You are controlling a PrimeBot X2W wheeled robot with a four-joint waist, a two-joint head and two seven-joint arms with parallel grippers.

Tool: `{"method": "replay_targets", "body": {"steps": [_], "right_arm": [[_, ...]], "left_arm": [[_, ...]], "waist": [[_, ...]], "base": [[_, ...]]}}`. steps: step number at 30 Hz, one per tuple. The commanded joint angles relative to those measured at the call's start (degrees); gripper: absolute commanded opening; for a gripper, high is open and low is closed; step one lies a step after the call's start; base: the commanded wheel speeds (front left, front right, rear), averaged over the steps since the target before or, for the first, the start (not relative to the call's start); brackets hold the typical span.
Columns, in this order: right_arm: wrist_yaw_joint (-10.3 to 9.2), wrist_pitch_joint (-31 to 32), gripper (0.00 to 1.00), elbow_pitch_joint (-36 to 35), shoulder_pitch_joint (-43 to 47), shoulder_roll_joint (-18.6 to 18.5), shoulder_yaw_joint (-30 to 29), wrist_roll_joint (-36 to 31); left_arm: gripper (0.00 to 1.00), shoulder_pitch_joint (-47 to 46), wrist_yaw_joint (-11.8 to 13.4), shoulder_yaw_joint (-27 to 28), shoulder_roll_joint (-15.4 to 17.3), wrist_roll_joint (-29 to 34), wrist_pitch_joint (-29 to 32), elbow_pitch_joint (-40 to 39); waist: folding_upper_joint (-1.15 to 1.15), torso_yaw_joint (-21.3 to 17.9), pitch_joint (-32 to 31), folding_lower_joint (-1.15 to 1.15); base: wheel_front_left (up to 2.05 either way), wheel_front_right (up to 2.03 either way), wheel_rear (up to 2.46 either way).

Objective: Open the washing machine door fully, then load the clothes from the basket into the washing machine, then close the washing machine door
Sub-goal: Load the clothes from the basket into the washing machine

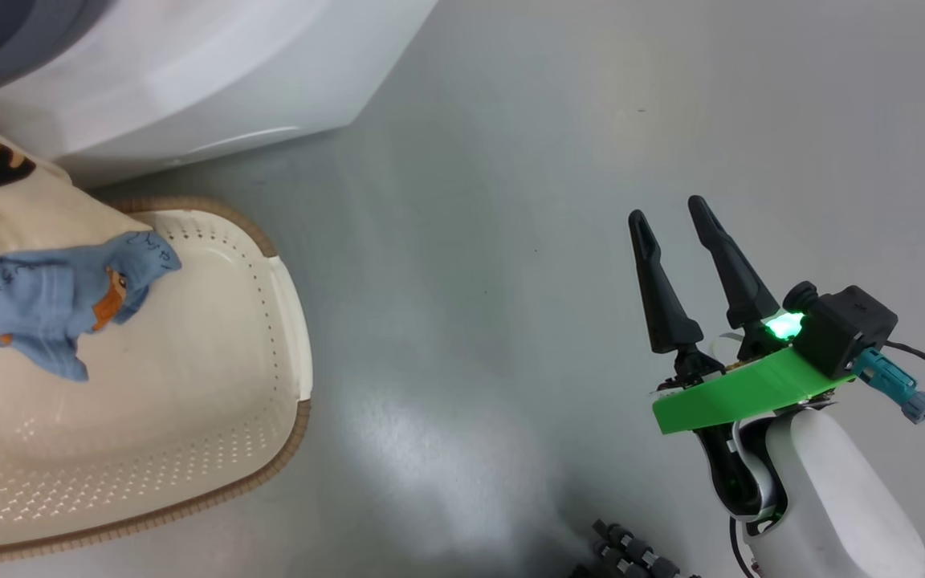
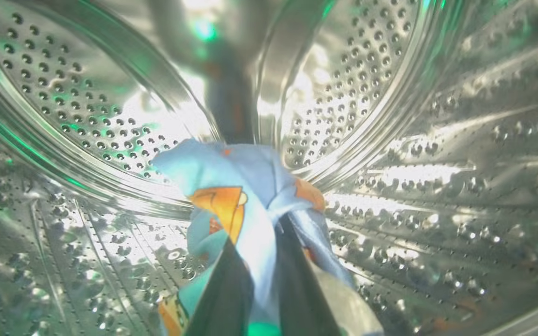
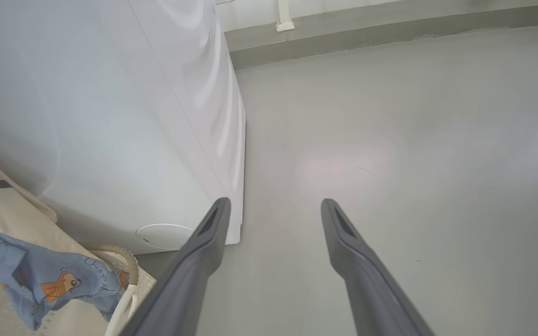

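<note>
Clothes (image 2: 231, 177) of light blue with orange print are pinched between the two dark fingers of the left gripper (image 2: 256, 228). The fingers are clamped tight on the fabric inside the perforated steel drum (image 2: 63, 93), and the bundle bulges past the fingertips. One more blue garment (image 1: 45, 297) lies across the single basket (image 1: 290, 321), beside a cream cloth (image 1: 21, 201) that runs off the head view's left edge. That basket stands on the grey floor (image 1: 511, 160), just before the one white washing machine (image 1: 189, 72). The right gripper (image 1: 669, 210) hovers over bare floor, well apart from the basket, its fingers spread and holding nothing.
</note>
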Motion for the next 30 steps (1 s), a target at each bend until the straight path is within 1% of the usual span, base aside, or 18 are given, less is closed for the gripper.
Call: {"method": "replay_targets", "body": {"steps": [1,2,3,4,8,12,23,26,30], "right_arm": [[0.42,-0.46,1.00,-0.87,1.07,-0.20,1.02,-0.63],[0.42,-0.46,1.00,-0.75,1.09,-0.19,1.03,-0.62],[0.42,-0.46,1.00,-0.63,1.15,-0.18,1.05,-0.62],[0.42,-0.46,1.00,-0.53,1.18,-0.17,1.11,-0.62],[0.42,-0.46,1.00,-0.20,1.28,-0.15,1.27,-0.56],[0.42,-0.46,1.00,-0.02,1.39,-0.14,1.13,-0.66],[0.42,-0.46,1.00,0.82,1.21,-0.78,0.95,-0.49],[0.42,-0.46,1.00,1.04,1.28,-1.26,0.63,-0.29],[0.42,-0.46,1.00,1.34,1.49,-1.64,0.25,-0.13]], "left_arm": [[0.00,-1.63,0.68,-0.04,2.30,0.76,0.87,-0.42],[0.12,-1.97,1.35,-0.44,2.19,1.09,2.52,1.19],[0.49,-2.29,2.09,-0.97,2.13,1.62,3.94,2.53],[1.00,-2.54,2.58,-1.32,2.01,1.89,5.02,3.62],[1.00,-2.39,3.30,-1.58,1.41,1.58,6.20,6.47],[1.00,-1.74,3.21,-1.81,1.39,1.27,5.40,8.31],[1.00,0.81,0.44,-1.70,0.05,-1.14,-1.90,11.48],[1.00,2.00,-0.16,-1.80,-0.94,-1.75,-4.06,11.65],[1.00,3.88,-0.38,-1.63,-2.19,-2.48,-5.44,11.92]], "waist": [[0.00,-0.02,-0.17,0.00],[0.00,0.02,-0.40,0.00],[0.00,0.05,-0.60,0.00],[0.00,0.02,-0.78,0.00],[0.00,-0.12,-1.63,0.00],[0.00,-0.02,-2.21,0.00],[0.00,1.71,-6.01,0.00],[0.00,2.42,-7.54,0.00],[0.00,3.11,-9.50,0.00]], "base": [[0.00,0.00,0.00],[0.00,0.00,0.00],[0.00,0.00,0.00],[0.00,0.00,0.00],[0.00,0.00,0.00],[0.00,0.00,0.00],[0.00,0.00,0.00],[0.00,0.00,0.00],[0.00,0.00,0.00]]}}
